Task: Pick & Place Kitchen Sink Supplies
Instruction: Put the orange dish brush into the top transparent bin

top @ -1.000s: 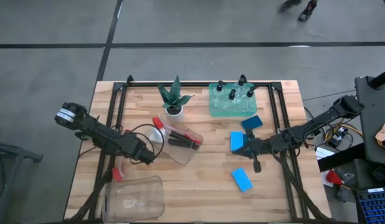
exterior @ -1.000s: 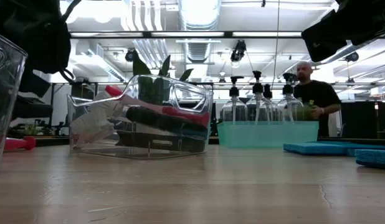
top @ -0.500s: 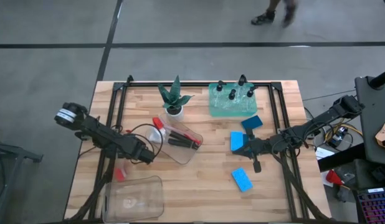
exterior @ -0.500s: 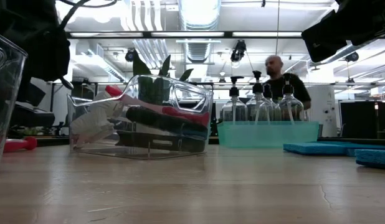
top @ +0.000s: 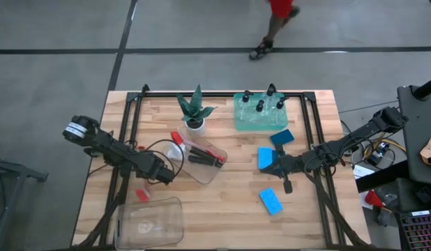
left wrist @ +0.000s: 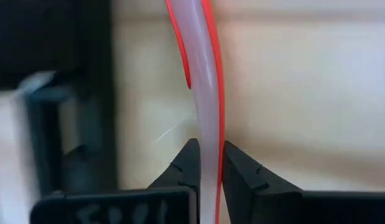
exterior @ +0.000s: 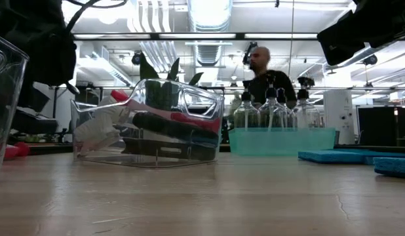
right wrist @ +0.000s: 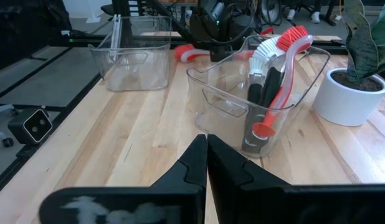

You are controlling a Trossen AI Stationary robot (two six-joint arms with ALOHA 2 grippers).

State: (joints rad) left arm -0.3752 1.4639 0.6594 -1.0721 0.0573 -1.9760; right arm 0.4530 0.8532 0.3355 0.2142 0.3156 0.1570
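A slim red-and-white brush [left wrist: 205, 81] lies on the wood near the table's left edge; its red end [top: 141, 195] shows beside an empty clear bin [top: 149, 222]. My left gripper [top: 163, 176] is shut on it. A tilted clear bin [top: 201, 157] at the table's middle holds red- and black-handled brushes [right wrist: 276, 93]. Three blue sponges [top: 265, 157] [top: 282, 137] [top: 270, 201] lie flat on the right half. Clear black-topped bottles [top: 260, 104] stand in a green tray [top: 243, 124] at the far side. My right gripper [right wrist: 206, 146] is shut and holds nothing, beside the middle sponge. My left gripper pinches the brush's slim handle [left wrist: 209, 146] between its two fingers [left wrist: 190, 163], one on each side. The fingers come down at a slant from the table's left side. The red end [exterior: 9, 149] shows at table level.
A green spiky plant in a white pot [top: 195, 115] stands at the far side, left of the tray. A dark frame [top: 132, 132] runs along the table's edges. A person [exterior: 265, 72] walks past behind the table. Bare wood lies between the two bins and the near sponge.
The brush's red end has slid a little along the table toward the right, closer to my left gripper. A person has walked across behind the table. My right arm has kept still.
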